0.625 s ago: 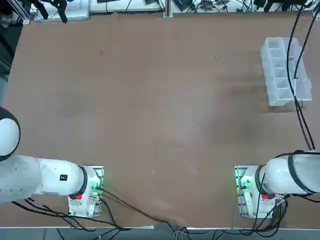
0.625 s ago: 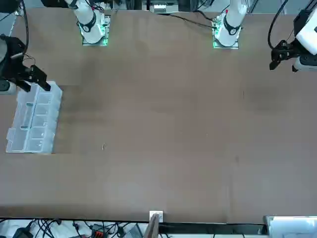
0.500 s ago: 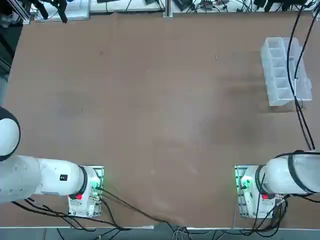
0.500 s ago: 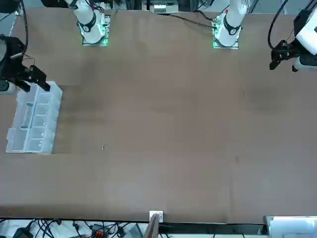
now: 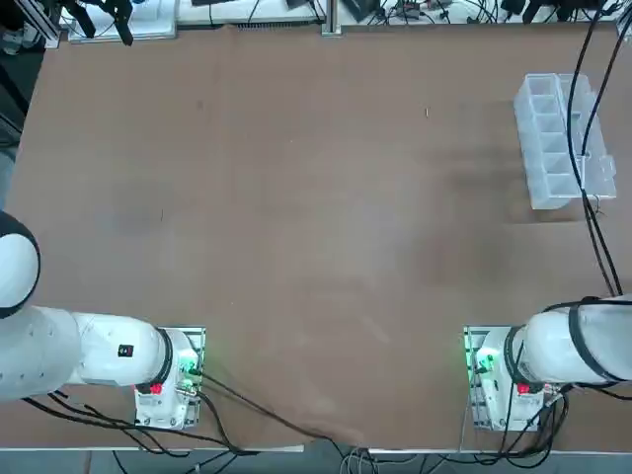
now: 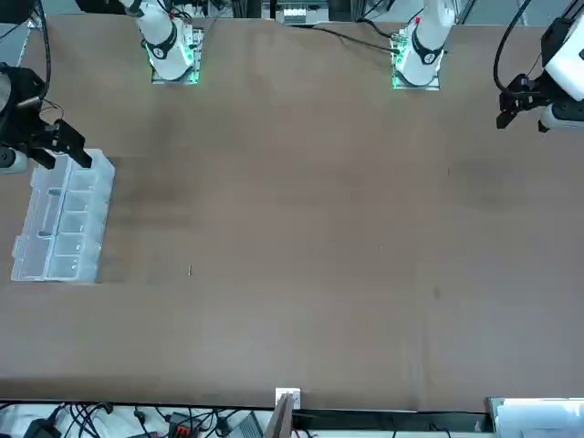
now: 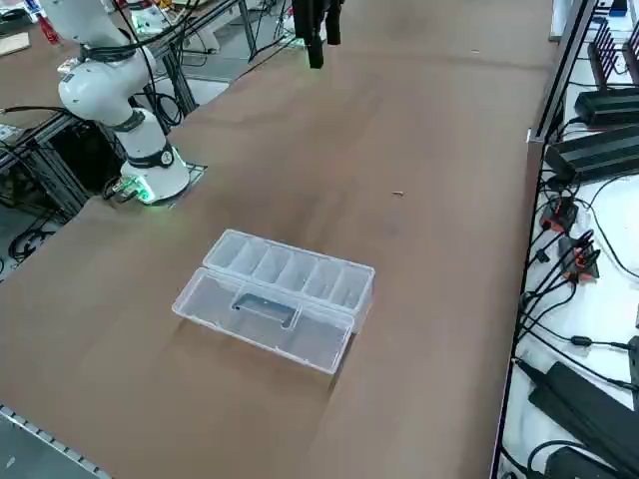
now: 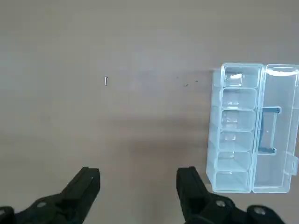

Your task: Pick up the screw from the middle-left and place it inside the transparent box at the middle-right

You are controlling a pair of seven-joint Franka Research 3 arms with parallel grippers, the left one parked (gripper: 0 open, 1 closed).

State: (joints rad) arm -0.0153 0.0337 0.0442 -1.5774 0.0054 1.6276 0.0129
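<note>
The screw is a tiny dark sliver lying on the brown table, well to the left of the transparent box. It also shows in the front view as the screw, in the side view as the screw and in the wrist view as the screw. The box stands with its lid folded flat open beside its row of compartments. My right gripper hangs open and high over the table near the box's end closest to the arms, holding nothing.
The table is a bare brown board. Black cables from my arm cross over the box in the top view. Cables and equipment line the edge beyond the table's far side.
</note>
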